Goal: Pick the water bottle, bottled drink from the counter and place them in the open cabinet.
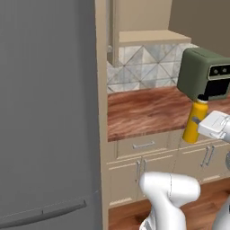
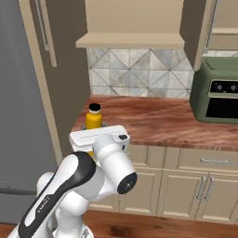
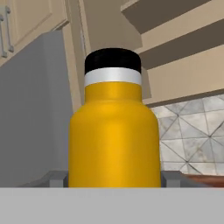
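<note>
**Robot Arm Closes on Yellow Bottle in Kitchen**

At the lower centre of the hand view, the gripper (image 3: 113, 181) has its two grey fingers (image 3: 57, 178) pressed against either side of the water bottle (image 3: 114, 140), half open and clasping its yellow body below the white band and black cap. In the left base view the bottle (image 1: 196, 121) sits at centre right, upright and lifted in front of the counter (image 1: 143, 112) edge, under the green toaster oven (image 1: 204, 74). From the right base view it (image 2: 94, 118) peeks above the white hand at centre left. Beyond, tiled backsplash (image 2: 139, 74) fills the middle, with the beige shelf of the open cabinet (image 2: 130, 42) at the top.
</note>
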{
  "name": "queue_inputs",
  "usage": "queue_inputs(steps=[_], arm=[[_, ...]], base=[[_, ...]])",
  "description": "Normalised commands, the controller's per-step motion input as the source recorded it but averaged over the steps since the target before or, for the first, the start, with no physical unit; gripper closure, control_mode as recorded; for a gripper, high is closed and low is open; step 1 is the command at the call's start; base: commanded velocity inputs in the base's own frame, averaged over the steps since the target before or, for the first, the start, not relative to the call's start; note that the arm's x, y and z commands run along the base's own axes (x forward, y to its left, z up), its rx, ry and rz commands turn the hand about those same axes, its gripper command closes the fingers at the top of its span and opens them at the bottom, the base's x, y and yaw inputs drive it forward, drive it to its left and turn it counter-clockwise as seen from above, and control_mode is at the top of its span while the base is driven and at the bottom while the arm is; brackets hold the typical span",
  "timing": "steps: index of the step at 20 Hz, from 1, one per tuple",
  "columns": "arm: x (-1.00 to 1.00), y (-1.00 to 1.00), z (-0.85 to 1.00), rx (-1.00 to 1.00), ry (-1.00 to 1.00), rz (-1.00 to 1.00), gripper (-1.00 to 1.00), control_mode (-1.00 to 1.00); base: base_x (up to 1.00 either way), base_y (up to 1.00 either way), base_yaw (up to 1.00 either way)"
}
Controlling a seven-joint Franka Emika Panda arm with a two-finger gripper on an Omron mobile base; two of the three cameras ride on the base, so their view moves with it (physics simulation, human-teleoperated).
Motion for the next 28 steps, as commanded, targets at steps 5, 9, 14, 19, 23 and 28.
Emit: queue_inputs(steps=[5,9,14,19,23,28], arm=[[0.00,0.00,0.00,0.00,0.00,0.00,1.00,1.00],[0.00,0.00,0.00,0.00,0.00,0.00,1.00,1.00],[0.00,0.00,0.00,0.00,0.00,0.00,1.00,1.00],[0.00,0.00,0.00,0.00,0.00,0.00,1.00,1.00],[0.00,0.00,0.00,0.00,0.00,0.00,1.00,1.00],[0.00,0.00,0.00,0.00,0.00,0.00,1.00,1.00]], base=[[0.08,-0.60,0.14],[0.22,-0.28,0.42],[0.24,-0.25,0.33],[0.25,-0.35,0.08],[0.34,-0.33,0.00],[0.48,-0.21,0.00]])
